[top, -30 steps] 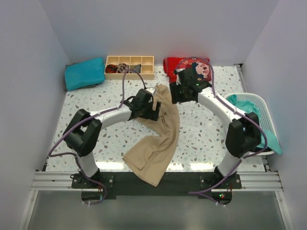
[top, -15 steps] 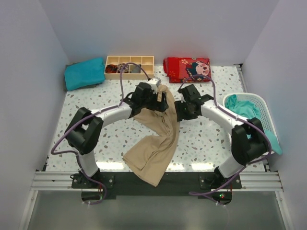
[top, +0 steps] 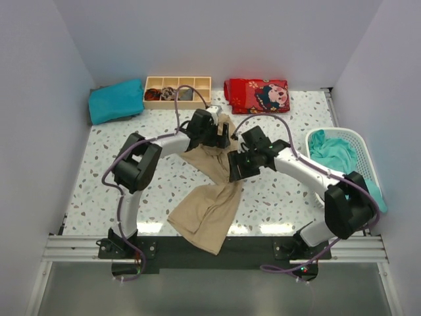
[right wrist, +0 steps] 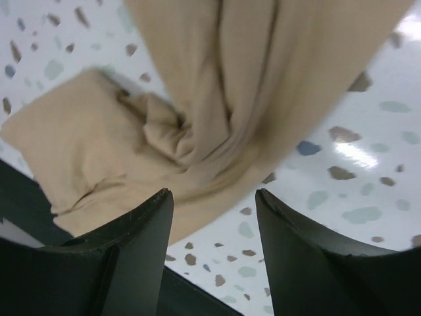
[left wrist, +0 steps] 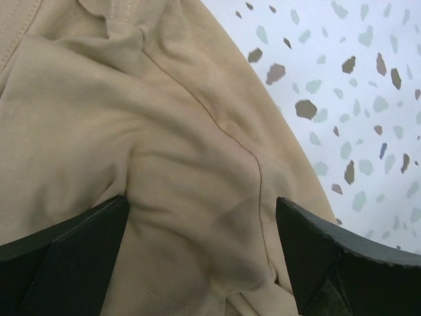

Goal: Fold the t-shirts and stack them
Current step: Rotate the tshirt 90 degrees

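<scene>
The tan-beige t-shirt [top: 212,201] lies crumpled in a long strip from near the table's back to its near edge. My left gripper [top: 222,133] is at the shirt's far end. In the left wrist view its jaws [left wrist: 202,201] stand wide apart with bunched tan cloth [left wrist: 164,118] between them. My right gripper [top: 235,170] is open and empty over the shirt's middle. In the right wrist view [right wrist: 214,194] the shirt [right wrist: 217,85] is just beyond its tips. A folded teal t-shirt [top: 117,100] lies at the back left. More teal cloth [top: 335,151] fills the white basket [top: 358,141].
A wooden compartment tray [top: 177,91] and a folded red printed cloth [top: 256,94] sit along the back wall. The basket stands at the right edge. The shirt's near end hangs over the black front rail [top: 263,245].
My right gripper swung from the back of the table toward me, to the shirt's middle. My left gripper moved right and farther back.
</scene>
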Available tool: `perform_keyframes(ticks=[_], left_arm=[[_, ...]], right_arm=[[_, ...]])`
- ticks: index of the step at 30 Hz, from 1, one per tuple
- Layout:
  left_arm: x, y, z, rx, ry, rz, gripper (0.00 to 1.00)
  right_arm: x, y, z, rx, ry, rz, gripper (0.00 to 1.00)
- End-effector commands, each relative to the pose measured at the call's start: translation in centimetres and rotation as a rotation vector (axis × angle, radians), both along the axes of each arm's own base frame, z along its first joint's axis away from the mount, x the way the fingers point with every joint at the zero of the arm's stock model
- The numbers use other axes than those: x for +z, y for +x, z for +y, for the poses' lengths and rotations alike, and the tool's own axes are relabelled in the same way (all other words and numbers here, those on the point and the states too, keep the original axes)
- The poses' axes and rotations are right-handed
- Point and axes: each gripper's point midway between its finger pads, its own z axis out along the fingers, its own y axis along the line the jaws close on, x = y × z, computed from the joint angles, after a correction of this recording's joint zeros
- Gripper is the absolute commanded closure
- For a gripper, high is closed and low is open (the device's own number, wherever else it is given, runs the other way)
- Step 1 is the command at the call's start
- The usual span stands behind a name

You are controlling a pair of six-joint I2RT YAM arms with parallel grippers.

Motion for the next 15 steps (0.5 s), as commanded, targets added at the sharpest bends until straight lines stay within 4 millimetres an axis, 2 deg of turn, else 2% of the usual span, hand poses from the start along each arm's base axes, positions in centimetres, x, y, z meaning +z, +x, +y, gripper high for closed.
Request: perform_keyframes(ticks=[1, 3, 4, 5, 6, 7, 9, 10, 12, 15], left_arm=[[-2.9, 3.2, 2.8, 0.019, 0.097, 0.015, 0.0], [-3.9, 3.8, 2.9, -0.008, 0.106, 0.037, 0.0], [-3.0, 4.8, 2.7, -0.032, 0.11, 0.012, 0.0], [-3.0, 5.3, 2.5, -0.046, 0.116, 0.009, 0.0], [-4.0, 5.4, 2.2, -0.07, 0.123, 0.024, 0.0], [-2.5, 6.8, 1.5, -0.094, 0.12, -0.02, 0.0], [-3.4, 7.0, 1.3, -0.117, 0.141, 0.002, 0.0], [-2.4, 7.8, 0.8, -0.135, 0.138, -0.028, 0.0], [-2.5, 8.0, 0.6, -0.148, 0.138, -0.027, 0.0], [-1.9, 8.2, 0.2, -0.165, 0.126, -0.043, 0.0]], right_arm=[[1.4, -5.2, 3.6, 0.151, 0.11, 0.064, 0.42], [1.0, -7.8, 4.6, 0.221, 0.115, 0.109, 0.42], [0.6, -9.0, 4.7, 0.239, 0.111, 0.13, 0.42], [0.3, -9.8, 5.0, 0.26, 0.11, 0.14, 0.42], [0.1, -11.2, 5.6, 0.301, 0.114, 0.158, 0.41], [-0.6, -12.2, 5.6, 0.319, 0.105, 0.185, 0.41], [-1.5, -14.0, 6.5, 0.37, 0.102, 0.218, 0.41], [-1.8, -14.5, 6.7, 0.386, 0.096, 0.228, 0.41], [-2.6, -15.6, 7.6, 0.422, 0.084, 0.233, 0.41], [-2.6, -16.4, 9.4, 0.472, 0.095, 0.218, 0.42]])
